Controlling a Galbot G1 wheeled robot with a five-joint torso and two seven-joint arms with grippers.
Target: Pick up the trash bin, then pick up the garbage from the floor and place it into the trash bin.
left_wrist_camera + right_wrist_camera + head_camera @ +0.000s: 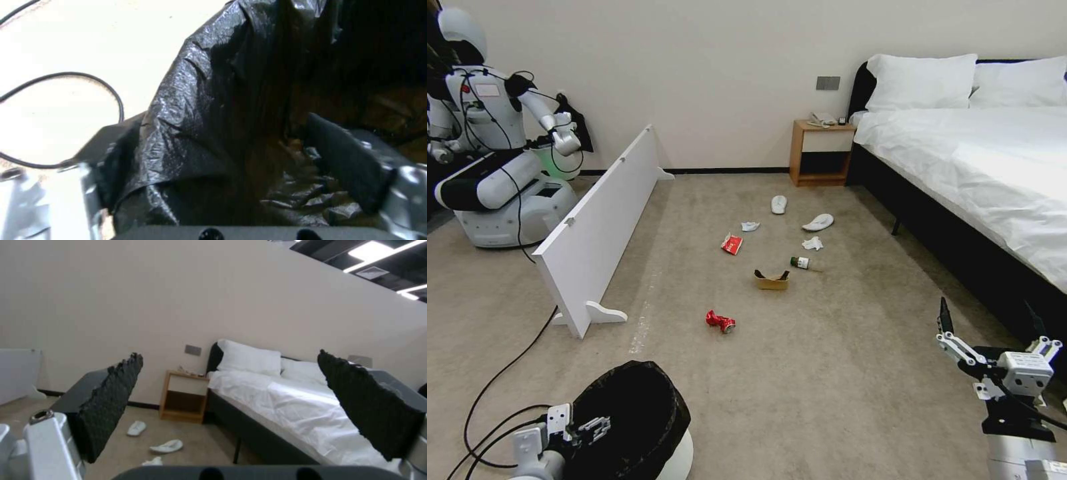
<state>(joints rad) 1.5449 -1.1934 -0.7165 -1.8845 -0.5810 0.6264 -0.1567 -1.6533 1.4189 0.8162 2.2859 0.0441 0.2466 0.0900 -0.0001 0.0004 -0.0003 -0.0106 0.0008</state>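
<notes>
Low in the frame's bottom left, the left gripper is nearly wide open over the bag-lined rim of the trash bin; its contents are too dark to tell. Bottom right, the right gripper hangs spread open, with the crushed red can on the carpet at centre.

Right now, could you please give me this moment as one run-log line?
left gripper: nearly wide open over trash bin rim | right gripper: open, empty, raised beside bed | garbage: crushed can and the rest on floor
</notes>
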